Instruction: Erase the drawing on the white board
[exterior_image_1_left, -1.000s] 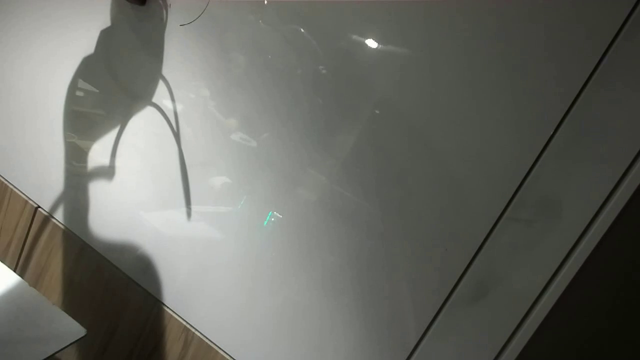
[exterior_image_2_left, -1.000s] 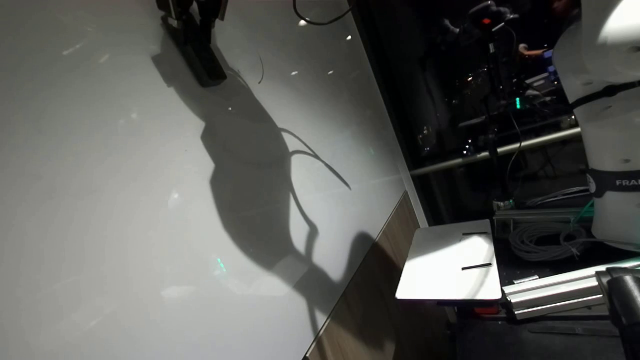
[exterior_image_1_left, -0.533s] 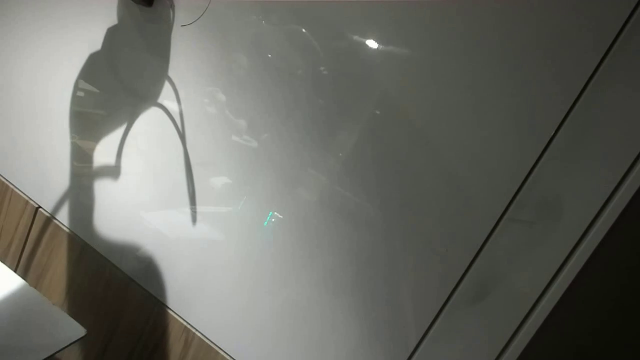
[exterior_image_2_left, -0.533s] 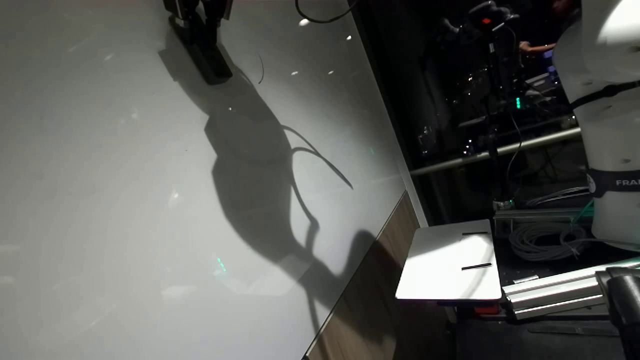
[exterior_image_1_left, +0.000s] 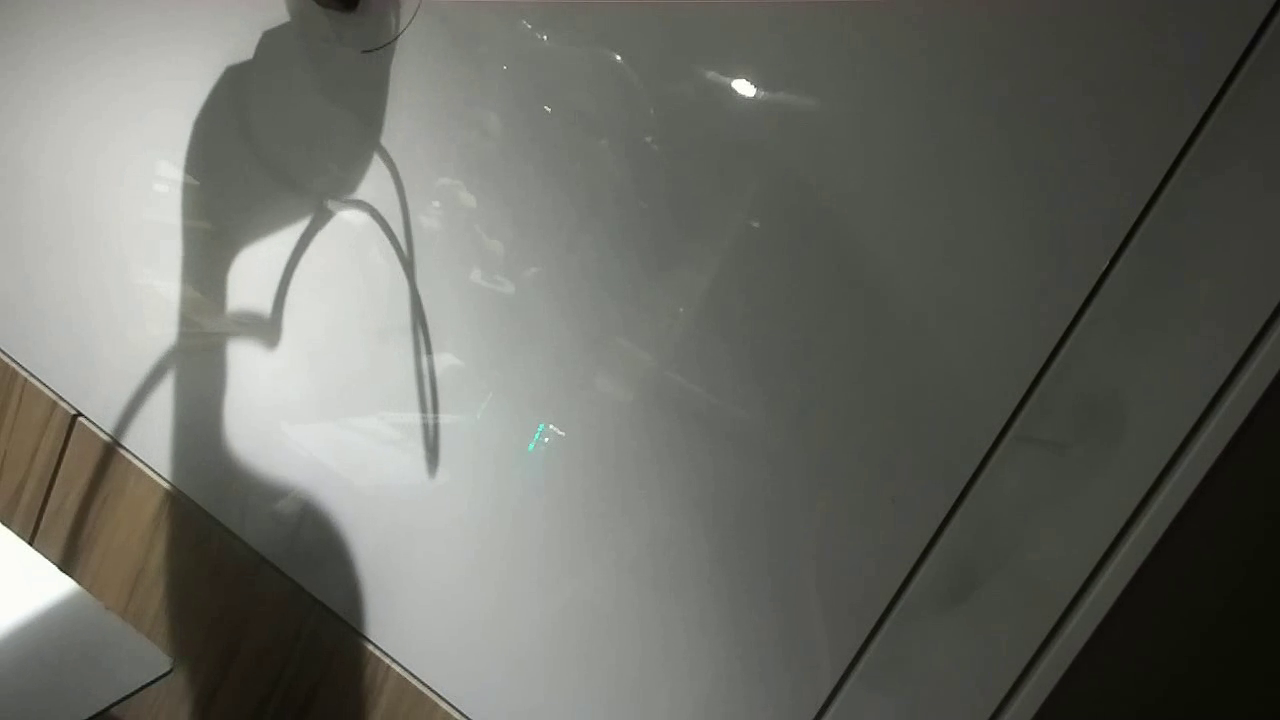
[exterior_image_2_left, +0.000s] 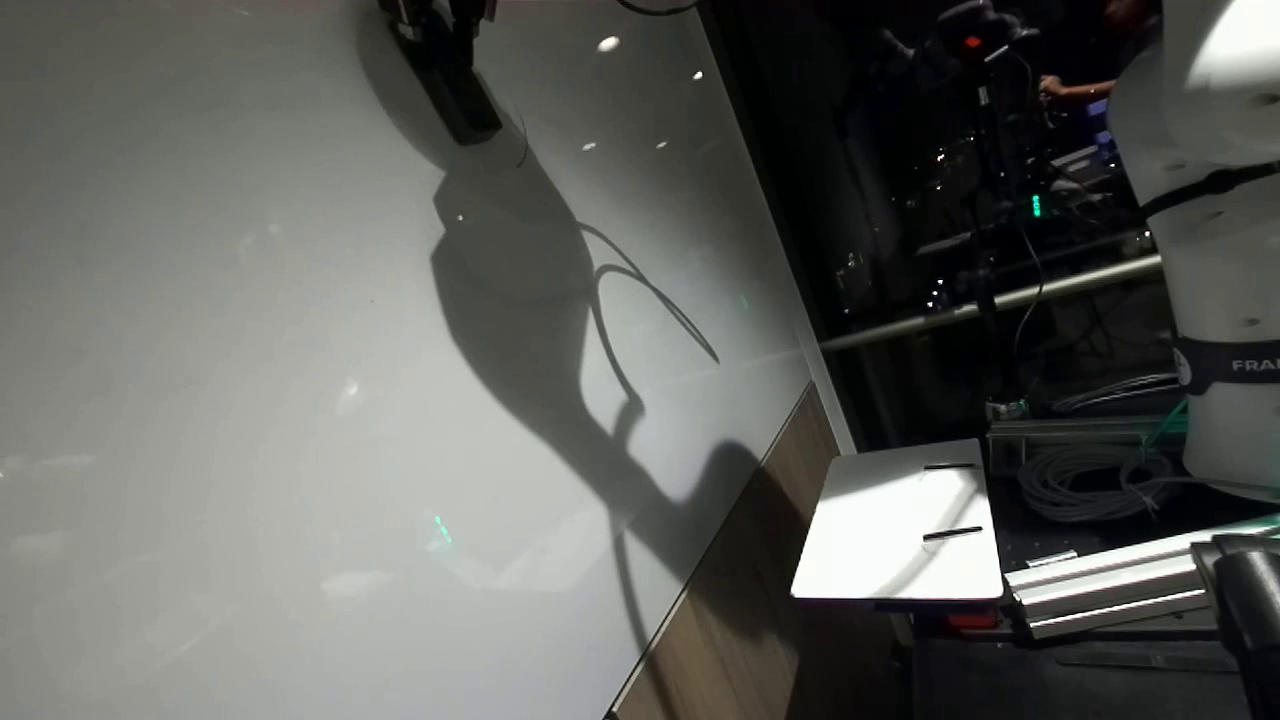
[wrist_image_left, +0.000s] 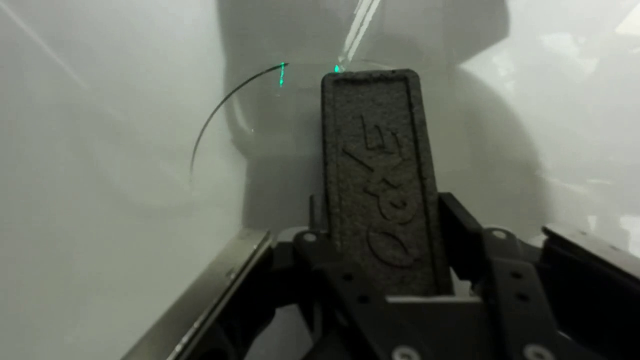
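Wrist view gives the nearest sight: the gripper (wrist_image_left: 382, 220) enters from below and holds a dark, oblong eraser (wrist_image_left: 375, 145) between its two fingers (wrist_image_left: 461, 235), one at each long side. On the face of the eraser some letters (wrist_image_left: 377, 160) are pressed in, which I cannot read with certainty. Whether its underside touches the white board (wrist_image_left: 110, 215), I cannot tell. Just beside the far end of the eraser, to the left in this view and apart from it, is the drawing (wrist_image_left: 218, 107), one thin, dark, curved line on the board. A small green glint (wrist_image_left: 281, 75) lies over its upper end. In both exterior views the broad grey shadow (exterior_image_2_left: 520, 300) of the robot arm (exterior_image_2_left: 1225, 300) falls upon the board, and its edge reaches the drawing. In an exterior view, a thin dark diagonal line (exterior_image_1_left: 1044, 360) runs across the board. Farther away, a wooden strip (exterior_image_2_left: 725, 665) borders the board, and near this strip is a small white panel (exterior_image_2_left: 860, 540) with two short black bars (exterior_image_2_left: 953, 532) on it. Beyond the panel one sees the white body of the robot arm, a coil of pale cable (exterior_image_2_left: 1080, 508) and a bright metal rail (exterior_image_2_left: 1110, 590). Farthest, in the dark background, part of a person's arm (exterior_image_2_left: 1085, 93) is visible.
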